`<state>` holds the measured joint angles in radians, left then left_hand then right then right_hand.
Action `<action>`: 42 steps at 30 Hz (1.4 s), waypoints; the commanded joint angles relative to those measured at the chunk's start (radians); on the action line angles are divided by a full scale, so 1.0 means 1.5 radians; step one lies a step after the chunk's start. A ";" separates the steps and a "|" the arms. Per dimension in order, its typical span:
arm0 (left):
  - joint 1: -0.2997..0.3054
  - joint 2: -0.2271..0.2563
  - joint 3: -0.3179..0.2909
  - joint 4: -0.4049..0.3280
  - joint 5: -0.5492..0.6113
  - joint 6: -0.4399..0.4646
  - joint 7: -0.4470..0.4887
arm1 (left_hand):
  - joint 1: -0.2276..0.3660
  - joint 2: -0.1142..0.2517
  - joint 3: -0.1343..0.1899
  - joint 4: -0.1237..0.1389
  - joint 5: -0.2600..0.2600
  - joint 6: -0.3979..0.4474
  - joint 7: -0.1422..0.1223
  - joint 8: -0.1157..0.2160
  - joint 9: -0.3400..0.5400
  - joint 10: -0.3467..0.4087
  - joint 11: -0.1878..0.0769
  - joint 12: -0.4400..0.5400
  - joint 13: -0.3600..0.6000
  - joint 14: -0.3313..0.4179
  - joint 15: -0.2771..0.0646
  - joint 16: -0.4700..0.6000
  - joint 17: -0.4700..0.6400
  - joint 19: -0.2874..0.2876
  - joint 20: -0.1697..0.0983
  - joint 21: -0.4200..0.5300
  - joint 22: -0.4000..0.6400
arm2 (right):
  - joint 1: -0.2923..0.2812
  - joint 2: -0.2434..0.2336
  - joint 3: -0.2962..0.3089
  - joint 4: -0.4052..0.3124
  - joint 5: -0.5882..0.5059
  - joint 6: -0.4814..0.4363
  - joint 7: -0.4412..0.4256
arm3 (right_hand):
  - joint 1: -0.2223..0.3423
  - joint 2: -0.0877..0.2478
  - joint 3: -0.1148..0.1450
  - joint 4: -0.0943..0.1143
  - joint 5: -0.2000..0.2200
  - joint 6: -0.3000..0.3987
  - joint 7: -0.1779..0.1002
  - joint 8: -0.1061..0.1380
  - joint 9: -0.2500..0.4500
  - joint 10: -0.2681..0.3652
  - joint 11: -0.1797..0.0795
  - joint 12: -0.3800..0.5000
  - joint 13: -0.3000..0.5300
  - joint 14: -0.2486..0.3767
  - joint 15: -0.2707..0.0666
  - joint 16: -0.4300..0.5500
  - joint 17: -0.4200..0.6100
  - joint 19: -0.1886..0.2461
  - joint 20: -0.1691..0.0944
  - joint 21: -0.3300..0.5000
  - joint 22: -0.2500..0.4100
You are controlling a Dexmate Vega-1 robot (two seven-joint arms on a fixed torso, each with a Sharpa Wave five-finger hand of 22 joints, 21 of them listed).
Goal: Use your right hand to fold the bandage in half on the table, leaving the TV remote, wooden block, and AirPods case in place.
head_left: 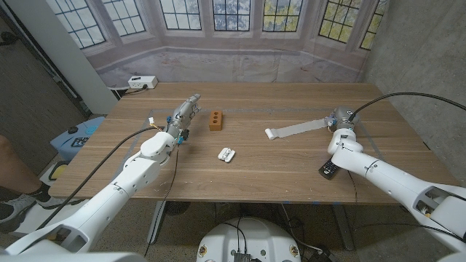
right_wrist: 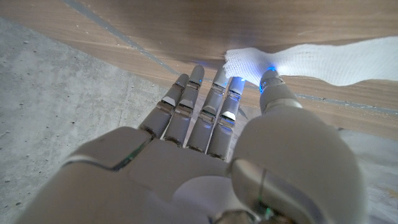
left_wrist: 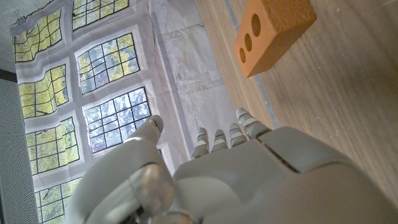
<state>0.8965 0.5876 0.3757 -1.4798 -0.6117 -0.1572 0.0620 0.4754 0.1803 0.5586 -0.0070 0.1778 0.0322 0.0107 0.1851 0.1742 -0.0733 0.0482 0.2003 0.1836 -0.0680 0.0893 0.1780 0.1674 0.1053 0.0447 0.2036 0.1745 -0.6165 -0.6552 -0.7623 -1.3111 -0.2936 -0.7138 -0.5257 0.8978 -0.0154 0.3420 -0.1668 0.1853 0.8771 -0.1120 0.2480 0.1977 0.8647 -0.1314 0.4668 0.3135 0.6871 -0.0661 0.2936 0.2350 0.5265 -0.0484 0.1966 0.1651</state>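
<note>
Head view showed the bandage (head_left: 295, 129) lying stretched on the table (head_left: 277, 171), its right end pinched by the right hand (head_left: 339, 118), probably to carry it over for the fold, while the left hand (head_left: 186, 110) waited open beside the wooden block (head_left: 216, 120).

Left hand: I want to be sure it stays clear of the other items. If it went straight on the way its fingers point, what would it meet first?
Probably nothing: the left hand points toward the table's far edge, passing beside the wooden block.
</note>
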 commanded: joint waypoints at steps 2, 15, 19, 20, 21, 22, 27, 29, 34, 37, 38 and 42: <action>-0.011 -0.006 0.004 0.018 -0.003 -0.004 -0.011 | 0.004 0.005 0.003 -0.004 0.004 0.010 0.001 0.005 0.003 0.006 0.002 0.005 0.004 0.003 0.002 0.001 0.002 0.003 0.005 -0.001 0.002 | 0.001 0.012 -0.002 0.011 -0.009 -0.002 -0.026 | 0.010 0.002 -0.003 0.002 0.003 0.014 -0.004 0.004 0.003 0.011 -0.004 0.007 0.004 0.012 -0.102 0.008 0.004 0.010 -0.047 0.000 0.002; -0.012 -0.010 0.004 0.026 -0.005 -0.005 -0.011 | 0.004 0.005 0.003 -0.005 0.004 0.017 0.002 0.006 0.003 0.009 0.000 0.006 0.004 0.005 0.003 0.002 0.002 0.004 0.005 -0.001 0.002 | 0.002 0.019 -0.005 0.017 -0.012 -0.002 -0.037 | 0.018 0.004 -0.004 0.002 0.003 0.029 -0.004 0.006 0.003 0.025 -0.005 0.017 0.009 0.025 -0.103 0.013 0.007 0.015 -0.050 0.001 0.003; -0.011 -0.010 0.004 0.025 -0.006 -0.004 -0.011 | 0.005 0.005 0.003 -0.006 0.004 0.019 0.002 0.006 0.003 0.012 0.000 0.006 0.004 0.006 0.003 0.002 0.002 0.004 0.005 -0.001 0.002 | -0.001 0.020 -0.004 0.018 -0.012 -0.001 -0.043 | 0.026 0.005 -0.001 0.000 0.004 0.041 -0.006 0.009 0.003 0.038 -0.008 0.024 0.011 0.035 -0.106 0.015 0.008 0.019 -0.051 0.001 0.002; -0.012 -0.010 0.005 0.025 -0.005 -0.004 -0.011 | 0.005 0.005 0.003 -0.006 0.004 0.019 0.002 0.006 0.003 0.013 -0.001 0.007 0.004 0.006 0.003 0.002 0.002 0.004 0.006 -0.001 0.002 | -0.002 0.020 -0.003 0.018 -0.012 -0.001 -0.045 | 0.028 0.006 -0.001 0.000 0.004 0.046 -0.006 0.010 0.003 0.039 -0.008 0.025 0.012 0.038 -0.107 0.016 0.008 0.021 -0.051 0.002 0.003; -0.011 -0.010 0.005 0.025 -0.006 -0.004 -0.010 | 0.005 0.005 0.004 -0.006 0.004 0.020 0.002 0.006 0.003 0.013 0.000 0.007 0.004 0.007 0.003 0.002 0.002 0.005 0.006 -0.001 0.002 | -0.002 0.020 -0.003 0.018 -0.012 -0.001 -0.045 | 0.030 0.006 -0.001 0.000 0.004 0.048 -0.006 0.010 0.003 0.043 -0.008 0.027 0.012 0.040 -0.107 0.017 0.009 0.023 -0.052 0.002 0.003; -0.011 -0.010 0.005 0.025 -0.005 -0.004 -0.010 | 0.005 0.005 0.004 -0.006 0.004 0.021 0.001 0.006 0.003 0.014 0.001 0.007 0.004 0.007 0.003 0.002 0.002 0.005 0.006 -0.001 0.002 | -0.003 0.020 -0.003 0.018 -0.011 0.000 -0.047 | 0.031 0.006 -0.001 0.000 0.004 0.049 -0.007 0.010 0.003 0.046 -0.010 0.028 0.013 0.043 -0.106 0.018 0.009 0.025 -0.054 0.003 0.003; -0.009 -0.010 0.004 0.022 -0.006 -0.003 -0.007 | 0.005 0.005 0.004 -0.006 0.004 0.024 0.002 0.006 0.004 0.015 0.001 0.007 0.004 0.008 0.003 0.003 0.002 0.006 0.007 0.000 0.002 | -0.006 0.023 -0.002 0.020 -0.011 0.002 -0.056 | 0.050 0.007 0.002 -0.005 0.005 0.067 -0.009 0.014 0.003 0.059 -0.013 0.034 0.013 0.058 -0.110 0.023 0.012 0.036 -0.055 0.005 0.003; -0.007 -0.010 0.004 0.019 -0.005 -0.003 -0.004 | 0.005 0.005 0.004 -0.007 0.004 0.024 0.002 0.006 0.004 0.016 0.001 0.007 0.004 0.010 0.003 0.003 0.002 0.006 0.006 -0.001 0.002 | -0.008 0.024 -0.001 0.021 -0.011 0.003 -0.060 | 0.056 0.007 0.002 -0.005 0.005 0.071 -0.010 0.015 0.004 0.064 -0.013 0.036 0.014 0.062 -0.110 0.025 0.013 0.040 -0.056 0.006 0.003; -0.004 -0.010 0.003 0.015 -0.005 -0.002 0.000 | 0.006 0.005 0.005 -0.007 0.004 0.026 0.001 0.006 0.004 0.017 -0.001 0.008 0.004 0.011 0.003 0.003 0.002 0.007 0.007 0.000 0.002 | -0.011 0.025 -0.001 0.022 -0.013 0.004 -0.069 | 0.067 0.008 0.000 -0.004 0.005 0.083 -0.012 0.018 0.005 0.077 -0.014 0.040 0.012 0.078 -0.110 0.032 0.017 0.048 -0.060 0.007 0.003; -0.005 -0.011 0.004 0.016 -0.005 -0.003 0.000 | 0.006 0.006 0.005 -0.007 0.005 0.028 0.001 0.006 0.004 0.018 -0.001 0.008 0.004 0.012 0.003 0.003 0.002 0.008 0.008 0.000 0.002 | -0.012 0.026 0.000 0.024 -0.015 0.005 -0.077 | 0.072 0.009 0.000 -0.004 0.005 0.089 -0.013 0.020 0.006 0.081 -0.017 0.043 0.013 0.081 -0.111 0.033 0.018 0.051 -0.061 0.007 0.003; -0.005 -0.012 0.004 0.016 -0.004 -0.004 0.000 | 0.007 0.006 0.005 -0.008 0.005 0.029 0.002 0.006 0.004 0.019 -0.001 0.008 0.004 0.012 0.003 0.003 0.002 0.008 0.007 0.000 0.002 | -0.012 0.026 0.000 0.024 -0.016 0.005 -0.078 | 0.074 0.010 0.000 -0.004 0.005 0.091 -0.014 0.021 0.006 0.084 -0.018 0.044 0.013 0.083 -0.111 0.033 0.018 0.052 -0.061 0.007 0.003; -0.006 -0.013 0.005 0.017 -0.004 -0.004 -0.001 | 0.007 0.006 0.006 -0.008 0.005 0.030 0.002 0.006 0.004 0.021 -0.001 0.009 0.004 0.014 0.003 0.004 0.002 0.009 0.008 0.001 0.002 | -0.012 0.027 0.000 0.024 -0.018 0.004 -0.083 | 0.082 0.011 -0.002 -0.003 0.005 0.099 -0.013 0.023 0.007 0.091 -0.019 0.046 0.013 0.093 -0.112 0.037 0.020 0.057 -0.064 0.008 0.004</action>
<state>0.8860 0.5721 0.3822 -1.4513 -0.6198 -0.1638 0.0569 0.4795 0.1844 0.5670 -0.0153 0.1778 0.0661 0.0125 0.1896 0.1742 -0.0497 0.0464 0.2071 0.1836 -0.0548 0.0914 0.1780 0.1677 0.1144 0.0538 0.2037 0.1745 -0.6295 -0.6192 -0.7646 -1.2790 -0.3136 -0.7101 -0.6243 1.0062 -0.0017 0.3395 -0.1698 0.1887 1.0140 -0.1329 0.2780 0.2026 0.9901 -0.1589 0.5291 0.3291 0.8144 -0.0933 0.3413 0.2623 0.6017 -0.0553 0.2041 0.1651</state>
